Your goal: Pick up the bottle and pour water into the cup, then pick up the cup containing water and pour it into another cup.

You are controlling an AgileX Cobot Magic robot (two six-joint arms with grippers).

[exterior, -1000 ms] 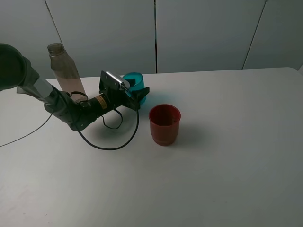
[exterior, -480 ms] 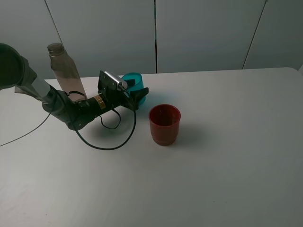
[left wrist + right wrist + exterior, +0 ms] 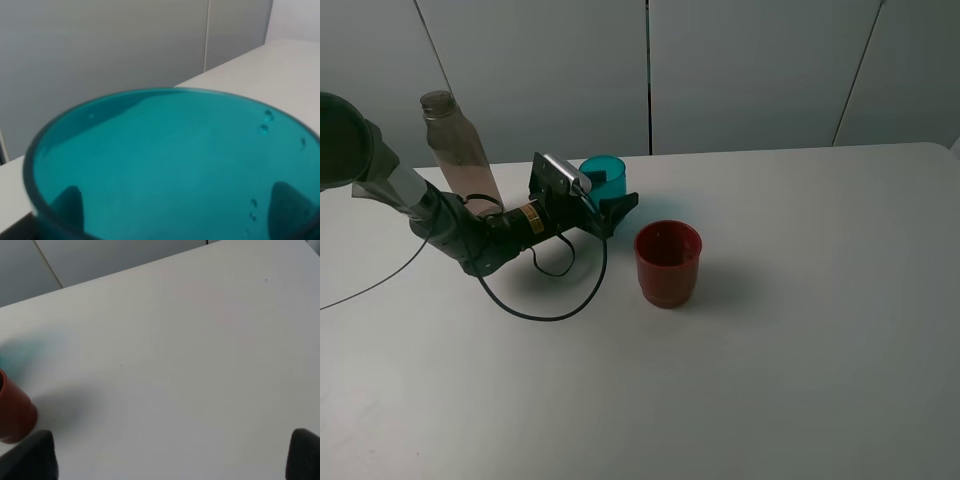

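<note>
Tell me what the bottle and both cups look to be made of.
Bottle: likely clear smoky-grey plastic, since the wall shows through it. Teal cup: translucent glossy plastic, droplets visible on its wall. Red cup: opaque plastic by its look, smooth with a dull sheen.

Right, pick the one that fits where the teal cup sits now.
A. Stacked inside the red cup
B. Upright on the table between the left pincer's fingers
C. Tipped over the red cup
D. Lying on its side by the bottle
B: the teal cup stands upright on the table, between the left pincer's fingers, apart from the red cup.
</note>
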